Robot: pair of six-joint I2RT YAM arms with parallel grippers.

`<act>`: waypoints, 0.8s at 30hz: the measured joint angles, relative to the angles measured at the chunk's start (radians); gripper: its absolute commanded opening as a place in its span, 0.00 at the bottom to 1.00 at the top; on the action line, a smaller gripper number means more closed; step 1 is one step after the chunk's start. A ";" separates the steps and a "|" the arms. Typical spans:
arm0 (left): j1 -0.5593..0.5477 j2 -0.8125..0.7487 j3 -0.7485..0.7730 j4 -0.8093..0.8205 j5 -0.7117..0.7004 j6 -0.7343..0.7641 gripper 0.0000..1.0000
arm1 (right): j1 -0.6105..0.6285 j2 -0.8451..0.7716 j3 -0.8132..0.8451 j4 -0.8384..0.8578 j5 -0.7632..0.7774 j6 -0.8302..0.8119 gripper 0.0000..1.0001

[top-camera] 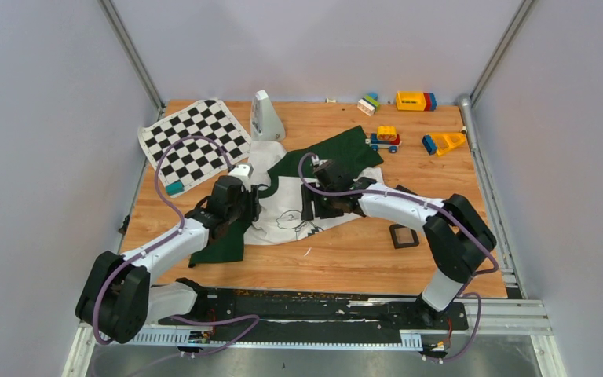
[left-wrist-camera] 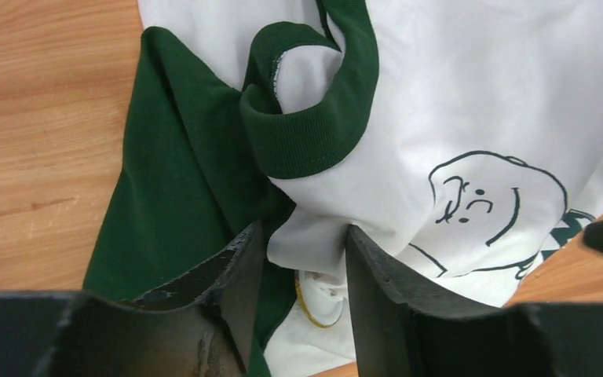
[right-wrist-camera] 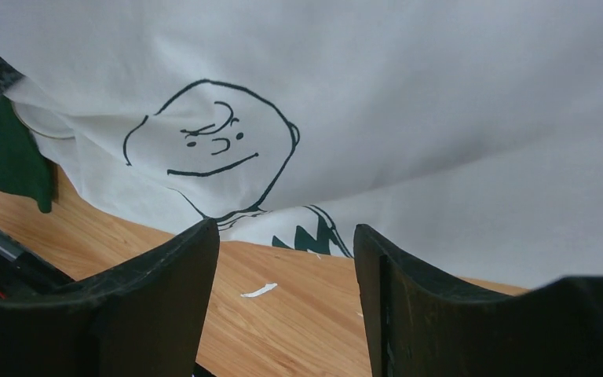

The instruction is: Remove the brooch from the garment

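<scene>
The garment (top-camera: pixel 283 206) is a white T-shirt with dark green sleeves, lying crumpled mid-table. Its cartoon face shows in the left wrist view (left-wrist-camera: pixel 479 204) and the right wrist view (right-wrist-camera: pixel 212 149). The brooch (left-wrist-camera: pixel 319 298) is a small round white piece with a gold rim, pinned to the cloth just under a white fold. My left gripper (left-wrist-camera: pixel 305 236) is closing on that fold of the garment (left-wrist-camera: pixel 440 102), right above the brooch. My right gripper (right-wrist-camera: pixel 283 236) is open and empty, low over bare wood, facing the garment's hem (right-wrist-camera: pixel 400 94). In the top view the left gripper (top-camera: pixel 245 210) and right gripper (top-camera: pixel 308 210) flank the chest print.
A small black square tray (top-camera: pixel 403 236) sits right of the garment. A chequered mat (top-camera: pixel 196 141) and a white cone-shaped object (top-camera: pixel 265 116) lie at the back left. Toy blocks (top-camera: pixel 414 100) and a toy car (top-camera: pixel 383 139) are at the back right. A white scrap (right-wrist-camera: pixel 259 290) lies on the wood.
</scene>
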 measured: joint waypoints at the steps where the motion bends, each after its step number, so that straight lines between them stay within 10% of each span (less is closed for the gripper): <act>1: 0.002 0.000 0.000 0.003 0.008 -0.002 0.41 | 0.017 0.019 0.001 0.001 -0.001 0.000 0.60; 8: 0.010 0.000 -0.002 0.061 0.121 -0.006 0.01 | 0.062 0.108 0.031 -0.003 -0.006 -0.012 0.53; 12: 0.013 0.010 -0.008 0.146 0.273 0.005 0.00 | 0.059 0.111 0.049 0.002 0.002 -0.041 0.53; 17: 0.013 0.051 -0.008 0.209 0.416 0.014 0.54 | 0.057 0.080 0.021 0.098 -0.064 -0.090 0.67; 24: 0.013 -0.005 -0.009 0.192 0.391 0.009 0.60 | 0.057 0.055 -0.030 0.303 -0.209 -0.129 0.68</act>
